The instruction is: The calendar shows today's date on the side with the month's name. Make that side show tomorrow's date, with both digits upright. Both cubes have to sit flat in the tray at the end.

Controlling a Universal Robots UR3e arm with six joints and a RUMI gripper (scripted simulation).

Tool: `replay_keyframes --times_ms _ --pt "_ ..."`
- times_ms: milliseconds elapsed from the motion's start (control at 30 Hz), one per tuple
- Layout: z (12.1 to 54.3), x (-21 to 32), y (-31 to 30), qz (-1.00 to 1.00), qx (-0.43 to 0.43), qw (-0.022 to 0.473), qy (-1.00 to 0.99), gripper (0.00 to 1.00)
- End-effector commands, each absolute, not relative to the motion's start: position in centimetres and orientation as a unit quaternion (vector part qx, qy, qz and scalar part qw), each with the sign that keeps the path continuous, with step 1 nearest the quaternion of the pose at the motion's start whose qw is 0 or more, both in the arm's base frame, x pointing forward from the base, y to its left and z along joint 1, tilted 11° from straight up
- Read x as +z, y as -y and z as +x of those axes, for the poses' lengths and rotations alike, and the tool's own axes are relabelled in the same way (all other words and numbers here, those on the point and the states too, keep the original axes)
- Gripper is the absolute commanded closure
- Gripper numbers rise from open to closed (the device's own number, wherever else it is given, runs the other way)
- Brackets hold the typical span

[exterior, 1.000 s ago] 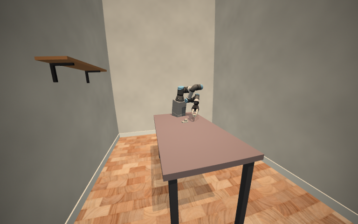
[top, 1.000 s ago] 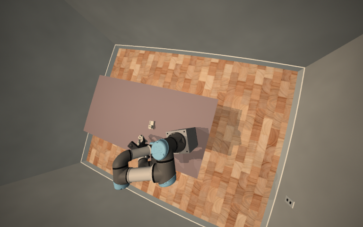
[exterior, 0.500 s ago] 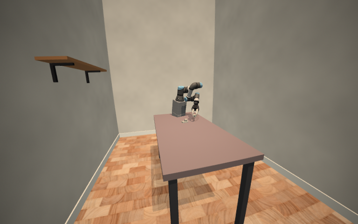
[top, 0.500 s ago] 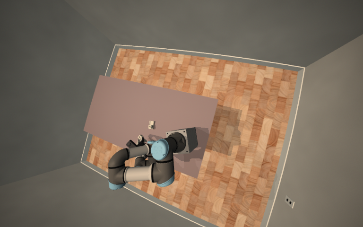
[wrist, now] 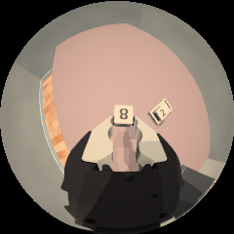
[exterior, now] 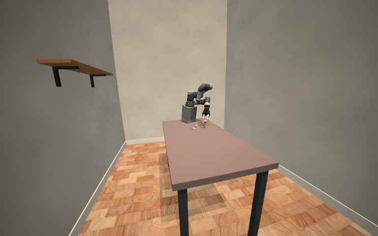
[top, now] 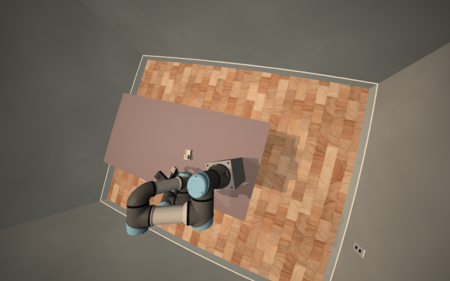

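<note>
Going left to right as seen from above, the hand [top: 173, 171] [exterior: 205, 120] [wrist: 123, 116] comes first, its fingers closed on a pale cube marked 8 [top: 174, 169] [exterior: 204, 121] [wrist: 123, 114], held raised over the counter [top: 149, 122] [exterior: 217, 155] [wrist: 112, 63]. In the wrist view the 8 reads upright. Next, apart from the hand, the small pale tray [top: 190, 158] [exterior: 193, 128] [wrist: 166, 102] rests on the counter, carrying the cube marked 2 [exterior: 196, 126] [wrist: 162, 112]. Rightmost stands the grey pedestal [top: 238, 174] [exterior: 188, 114] under the arm. The month side is too small to read.

Compared with a second ago, the arm's elbow [top: 136, 215] [exterior: 204, 87] is higher in the exterior view and farther out to the left in the top view; the wrist [exterior: 207, 100] above the jaws [top: 173, 171] [exterior: 205, 120] is also slightly higher.
</note>
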State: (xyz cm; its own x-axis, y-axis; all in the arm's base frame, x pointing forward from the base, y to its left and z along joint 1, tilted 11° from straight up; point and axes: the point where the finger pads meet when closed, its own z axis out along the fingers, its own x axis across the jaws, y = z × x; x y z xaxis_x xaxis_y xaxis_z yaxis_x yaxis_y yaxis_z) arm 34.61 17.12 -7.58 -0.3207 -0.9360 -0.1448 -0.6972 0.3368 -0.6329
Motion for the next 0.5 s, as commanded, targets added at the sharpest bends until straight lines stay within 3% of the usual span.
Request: replay_keyframes --times_ms 0,467 --pt "34.52 -7.49 -17.10 -0.529 -0.221 0.244 -0.782 0.90" --pt "34.38 -7.45 -17.08 -0.530 -0.213 0.240 -0.785 0.90"
